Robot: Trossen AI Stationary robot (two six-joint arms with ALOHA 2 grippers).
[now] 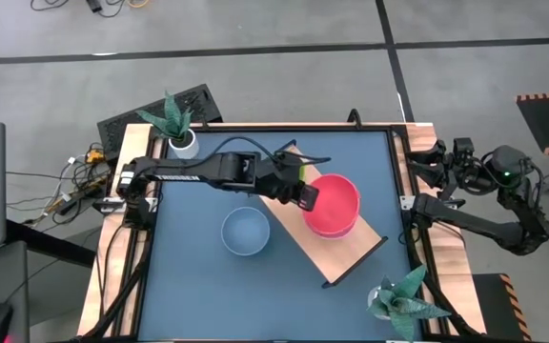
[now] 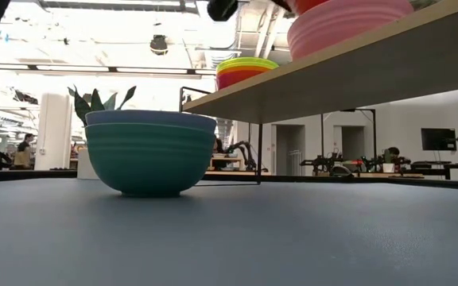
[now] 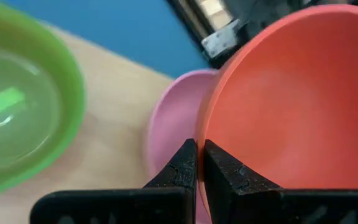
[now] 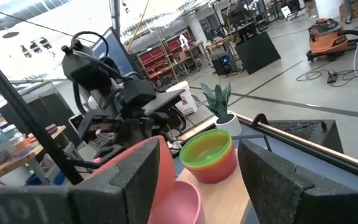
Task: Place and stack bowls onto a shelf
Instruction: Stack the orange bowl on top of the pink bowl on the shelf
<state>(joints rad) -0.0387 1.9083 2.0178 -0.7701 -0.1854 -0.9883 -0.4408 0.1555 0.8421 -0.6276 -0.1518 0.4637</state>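
The shelf [image 1: 351,255], a light wooden board in a black frame, lies slantwise on the blue table. On it stands a pink bowl [image 3: 169,118], and a red bowl [image 1: 334,202] hangs tilted over it. My left gripper [image 1: 311,198] is shut on the red bowl. A green bowl [image 3: 17,106] tops a short stack [image 2: 245,70] at the shelf's far end. A blue bowl [image 1: 245,232] nested in a teal one [image 2: 149,163] rests on the tabletop. My right gripper [image 4: 197,186] is open, beyond the table's right edge. My left gripper [image 3: 201,155] pinches the red bowl's rim [image 3: 199,134] on its left side, one finger inside the bowl and one outside. The fingers come slanting down from the table's left. The bowl tilts over the pink bowl; whether the two touch I cannot tell.
A white pot with a plant [image 1: 181,141] stands at the table's far left corner, another plant [image 1: 403,300] at the near right. Wooden rails [image 1: 127,267] run along the table's sides. My right arm [image 1: 475,224] is folded off the table.
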